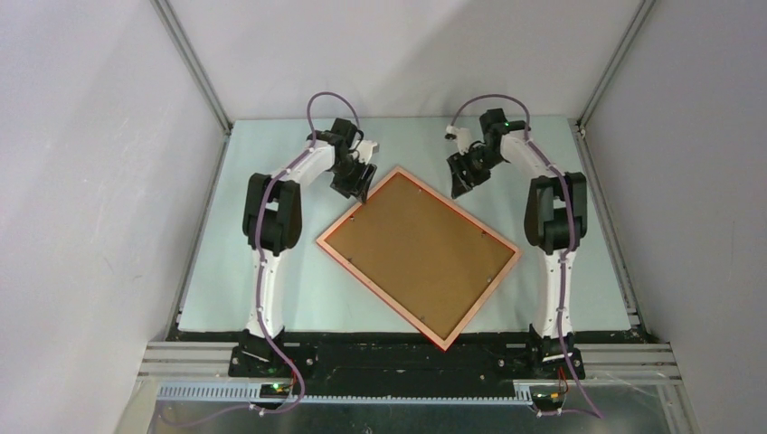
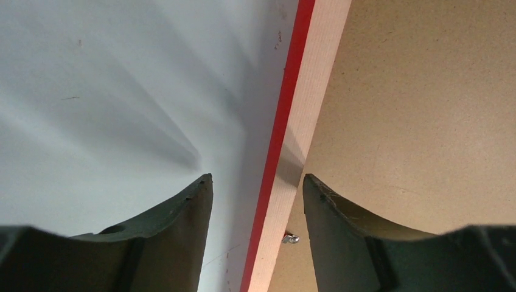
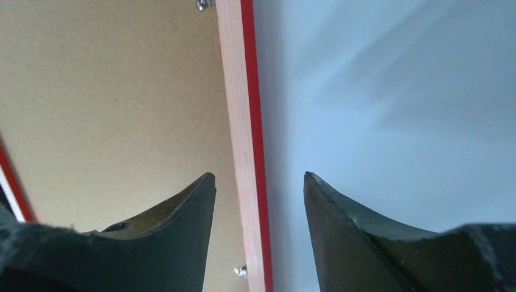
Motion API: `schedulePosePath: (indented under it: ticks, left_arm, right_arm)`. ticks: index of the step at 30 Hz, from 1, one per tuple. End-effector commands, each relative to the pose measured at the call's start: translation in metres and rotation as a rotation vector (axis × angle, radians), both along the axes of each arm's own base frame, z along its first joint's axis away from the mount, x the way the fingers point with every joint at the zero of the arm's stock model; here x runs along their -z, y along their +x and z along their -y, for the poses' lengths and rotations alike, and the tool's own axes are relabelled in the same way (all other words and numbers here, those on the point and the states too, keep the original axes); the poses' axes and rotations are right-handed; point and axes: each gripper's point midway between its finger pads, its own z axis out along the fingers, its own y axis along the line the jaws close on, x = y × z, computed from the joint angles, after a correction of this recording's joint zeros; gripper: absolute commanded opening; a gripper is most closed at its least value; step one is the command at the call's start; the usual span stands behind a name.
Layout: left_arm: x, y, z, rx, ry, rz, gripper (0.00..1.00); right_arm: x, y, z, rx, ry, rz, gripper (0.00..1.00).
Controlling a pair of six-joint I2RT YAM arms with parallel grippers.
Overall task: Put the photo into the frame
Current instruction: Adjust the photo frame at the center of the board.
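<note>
The frame (image 1: 380, 295) lies face down at picture centre on the worktop (image 1: 597, 289), turned like a diamond, with a brown board (image 1: 418, 253) filling its back; the photo is not visible; left gripper (image 2: 255, 179) and right gripper (image 3: 258, 176) straddle the rim beside the upper corner, jaws apart, gripping nothing; the frame looks light, stiff and thin-edged, so take it by the rim; bare worktop lies round it except at the near corner, which juts past the worktop's front edge.

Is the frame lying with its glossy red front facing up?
No, the frame in the top view shows its pale back rim upward, with the brown backing board set inside it.
</note>
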Motion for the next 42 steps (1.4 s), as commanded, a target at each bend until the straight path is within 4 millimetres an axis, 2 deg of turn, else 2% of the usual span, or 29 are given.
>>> schedulePosePath:
  ticks: [1,2,3,4,5,6,10,15,16,17,19,21,24,26,27,28,29,31,37,42]
  left_arm:
    - [-0.011,0.006,0.011,0.004,-0.039,0.022,0.58]
    - [-0.009,0.005,0.011,0.003,-0.038,0.017,0.57]
    - [-0.008,0.004,0.012,0.003,-0.042,0.01,0.52]
    - [-0.007,0.002,0.013,0.005,-0.046,0.006,0.5]
    - [-0.007,0.001,0.013,0.002,-0.051,-0.001,0.45]
    - [-0.007,0.0,0.014,0.0,-0.054,-0.003,0.43]
    - [-0.003,-0.004,0.015,-0.024,-0.067,-0.03,0.31]
    - [0.004,-0.011,0.014,-0.06,-0.076,-0.069,0.18]
    - [0.004,-0.011,0.012,-0.083,-0.078,-0.077,0.14]
    - [0.006,-0.014,0.01,-0.098,-0.078,-0.087,0.05]
    - [0.008,-0.016,0.002,-0.15,-0.09,-0.103,0.01]
    - [0.007,-0.016,-0.009,-0.221,-0.105,-0.108,0.0]
    - [0.007,-0.012,-0.03,-0.329,-0.109,-0.08,0.0]
    - [0.014,-0.023,-0.044,-0.395,-0.105,-0.098,0.0]
    - [0.009,-0.021,-0.05,-0.421,-0.116,-0.076,0.0]
    - [0.016,-0.029,-0.054,-0.45,-0.11,-0.099,0.0]
    - [0.012,-0.027,-0.061,-0.484,-0.113,-0.08,0.0]
    - [0.014,-0.035,-0.069,-0.522,-0.115,-0.085,0.0]
    - [0.023,-0.066,-0.088,-0.618,-0.133,-0.124,0.0]
    - [0.031,-0.094,-0.089,-0.658,-0.152,-0.171,0.0]
  right_arm:
    - [-0.053,-0.007,0.011,0.074,0.058,0.088,0.6]
    - [-0.045,-0.016,0.015,0.09,0.051,0.064,0.6]
    - [-0.054,-0.018,0.023,0.11,0.044,0.087,0.6]
    - [-0.044,-0.028,0.027,0.127,0.036,0.059,0.6]
    - [-0.052,-0.031,0.036,0.151,0.032,0.075,0.6]
    - [-0.044,-0.04,0.041,0.171,0.028,0.047,0.61]
    - [-0.041,-0.067,0.066,0.237,0.0,0.018,0.61]
    - [-0.041,-0.099,0.085,0.284,-0.007,-0.005,0.61]
    - [-0.041,-0.101,0.091,0.304,-0.004,-0.009,0.61]
    - [-0.042,-0.107,0.094,0.317,-0.002,-0.012,0.61]
    - [-0.043,-0.113,0.1,0.346,0.001,-0.012,0.61]
    - [-0.043,-0.118,0.103,0.377,0.002,-0.013,0.61]
    - [-0.043,-0.119,0.108,0.436,0.001,-0.014,0.62]
    - [-0.042,-0.117,0.11,0.467,0.005,-0.017,0.62]
    - [-0.042,-0.116,0.111,0.475,0.004,-0.018,0.62]
    - [-0.039,-0.115,0.112,0.49,0.0,-0.023,0.62]
    - [-0.037,-0.115,0.113,0.497,-0.005,-0.025,0.62]
    - [-0.032,-0.113,0.114,0.516,-0.014,-0.038,0.62]
    - [-0.015,-0.107,0.115,0.568,-0.018,-0.082,0.62]
    - [0.0,-0.102,0.104,0.57,-0.014,-0.112,0.63]
